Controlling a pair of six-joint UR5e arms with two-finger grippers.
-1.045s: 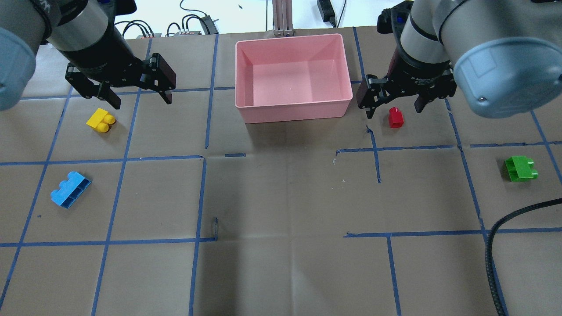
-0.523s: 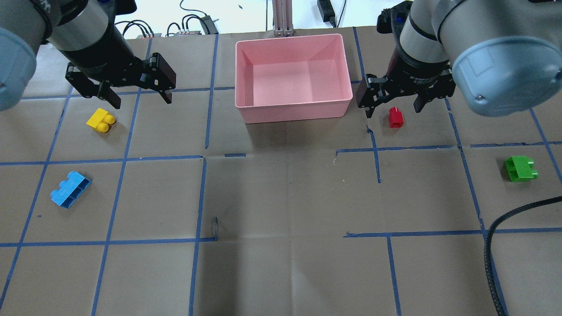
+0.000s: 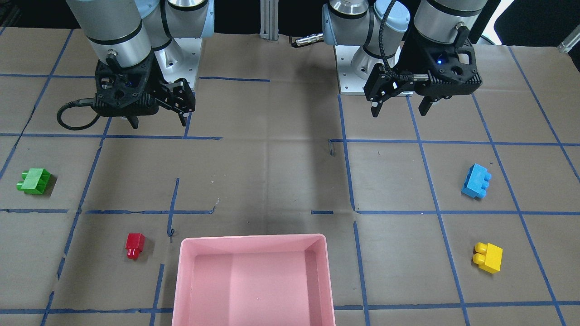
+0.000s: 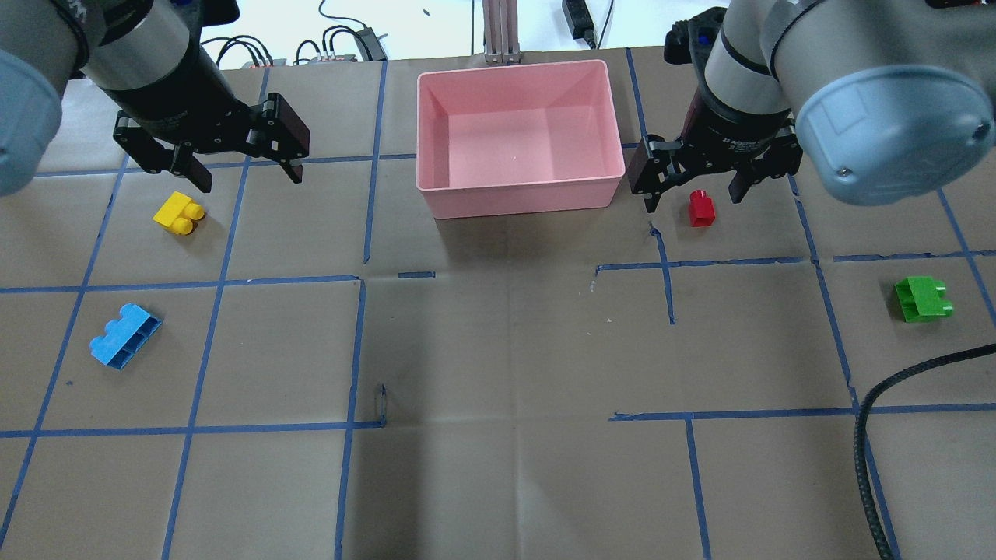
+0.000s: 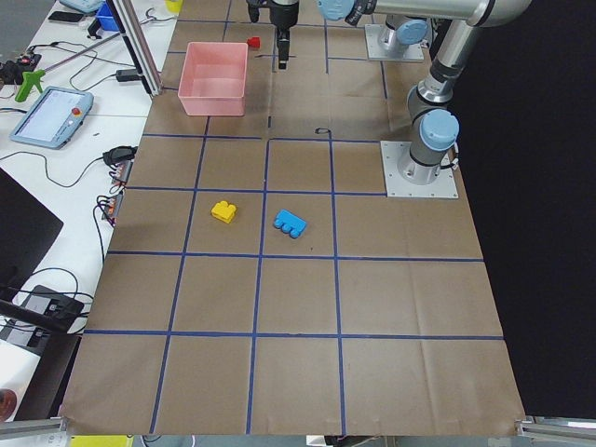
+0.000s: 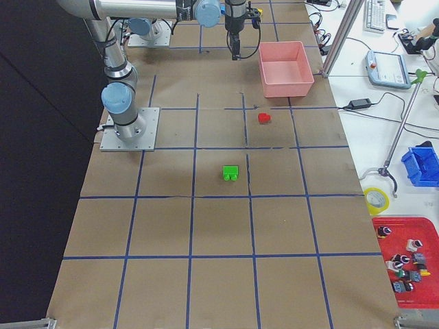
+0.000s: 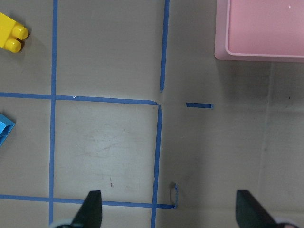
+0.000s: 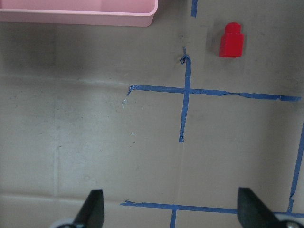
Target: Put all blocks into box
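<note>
Both of my grippers hang above the counter (image 4: 506, 350) with their fingers spread apart and nothing between them: the left gripper (image 4: 249, 181) is well to the side of the yellow brick (image 4: 179, 213) and nearer my base, and the right gripper (image 4: 692, 198) is near the pink box (image 4: 521, 198). From overhead the red brick (image 4: 701, 208) seems to sit between my right fingers. My right wrist camera corrects that, showing the brick on the counter far up the frame, well clear of both fingertips, lying just past the box's corner. The front-facing camera agrees, with the red brick down beside the box and my gripper apart from it. The blue brick (image 4: 124, 335) lies nearer my base than the yellow one, and the green brick (image 4: 922, 299) sits alone, well out to my right. Neither wrist camera catches the green brick. My left wrist view cuts the blue brick off at its edge, leaving only a sliver, and takes in the yellow brick at its top corner. Each wrist view holds only one corner of the box. In the two side views my grippers are too small to judge.
</note>
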